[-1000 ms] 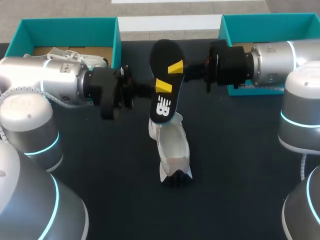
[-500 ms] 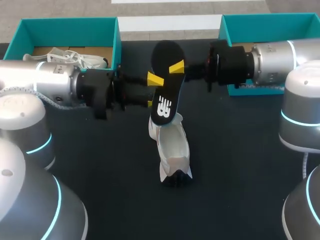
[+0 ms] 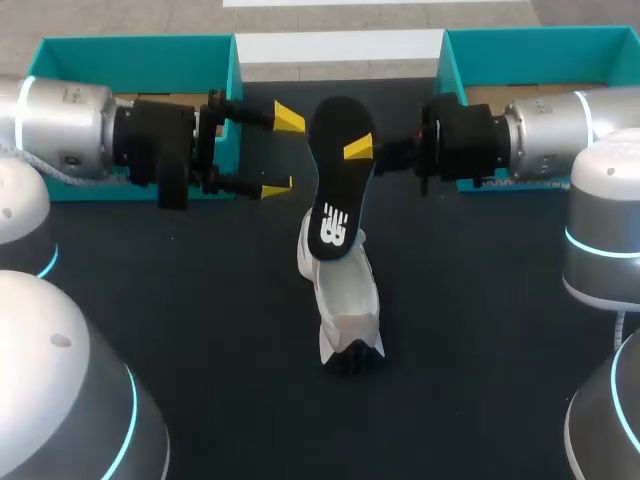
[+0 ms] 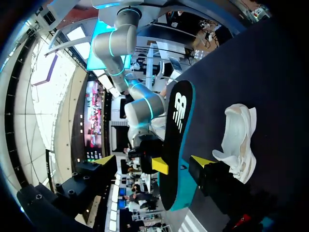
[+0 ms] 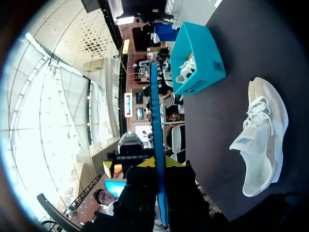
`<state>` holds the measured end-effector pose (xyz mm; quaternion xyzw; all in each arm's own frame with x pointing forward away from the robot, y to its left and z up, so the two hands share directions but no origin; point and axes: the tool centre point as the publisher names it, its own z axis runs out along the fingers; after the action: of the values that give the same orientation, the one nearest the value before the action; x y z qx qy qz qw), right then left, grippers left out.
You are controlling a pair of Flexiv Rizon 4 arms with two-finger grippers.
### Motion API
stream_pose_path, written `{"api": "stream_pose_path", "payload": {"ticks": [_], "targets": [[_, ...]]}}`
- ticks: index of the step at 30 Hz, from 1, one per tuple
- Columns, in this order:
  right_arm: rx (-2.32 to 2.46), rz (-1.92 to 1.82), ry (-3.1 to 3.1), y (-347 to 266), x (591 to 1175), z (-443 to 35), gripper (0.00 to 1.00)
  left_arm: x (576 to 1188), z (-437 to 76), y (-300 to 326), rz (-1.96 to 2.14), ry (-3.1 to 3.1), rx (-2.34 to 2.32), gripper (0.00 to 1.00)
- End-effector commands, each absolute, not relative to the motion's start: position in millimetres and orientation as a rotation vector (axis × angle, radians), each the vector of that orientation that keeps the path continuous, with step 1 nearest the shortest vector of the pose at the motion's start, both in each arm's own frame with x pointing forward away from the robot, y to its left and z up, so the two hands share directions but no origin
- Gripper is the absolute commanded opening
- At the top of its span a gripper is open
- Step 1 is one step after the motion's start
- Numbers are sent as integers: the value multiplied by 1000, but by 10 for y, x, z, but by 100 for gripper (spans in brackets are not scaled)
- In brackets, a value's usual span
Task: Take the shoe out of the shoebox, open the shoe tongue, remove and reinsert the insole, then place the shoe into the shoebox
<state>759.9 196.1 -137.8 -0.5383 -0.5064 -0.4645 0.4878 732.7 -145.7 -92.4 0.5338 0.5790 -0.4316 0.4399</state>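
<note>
A black insole (image 3: 335, 185) hangs upright above the table, pinched at its right edge by my right gripper (image 3: 362, 150), which is shut on it. In the right wrist view the insole (image 5: 157, 130) shows edge-on between that gripper's fingers (image 5: 159, 166). My left gripper (image 3: 282, 152) stands open just left of the insole, both yellow tips apart and touching nothing. From the left wrist the insole (image 4: 176, 135) is ahead of the open gripper (image 4: 153, 162). The white shoe (image 3: 342, 300) lies on the dark table below the insole, also seen as the shoe (image 4: 237, 140) and the shoe (image 5: 263, 137).
A teal shoebox (image 3: 232, 75) stands at the back left, behind my left arm. Another teal shoebox (image 3: 452, 60) is at the back right behind my right arm. In the right wrist view the left shoebox (image 5: 200, 55) holds a second white shoe (image 5: 186, 70).
My left gripper has let go of the insole, opened wide and drawn back to the left. The insole stays in my right gripper and has shifted slightly right.
</note>
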Motion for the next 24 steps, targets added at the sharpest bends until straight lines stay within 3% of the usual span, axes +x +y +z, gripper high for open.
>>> {"api": "stream_pose_path", "payload": {"ticks": [1, 18, 24], "targets": [[-1305, -1133, -1227, 1999, 7617, -1409, 0, 7252, -754, -1458, -663, 1724, 1463, 100], [-1315, -1096, -1232, 1981, 7649, -1534, 0, 7260, -697, -1437, -598, 1727, 1450, 100], [-1306, -1064, -1253, 2013, 7648, -1583, 0, 7345, -784, -1417, -379, 2010, 1628, 100]]}}
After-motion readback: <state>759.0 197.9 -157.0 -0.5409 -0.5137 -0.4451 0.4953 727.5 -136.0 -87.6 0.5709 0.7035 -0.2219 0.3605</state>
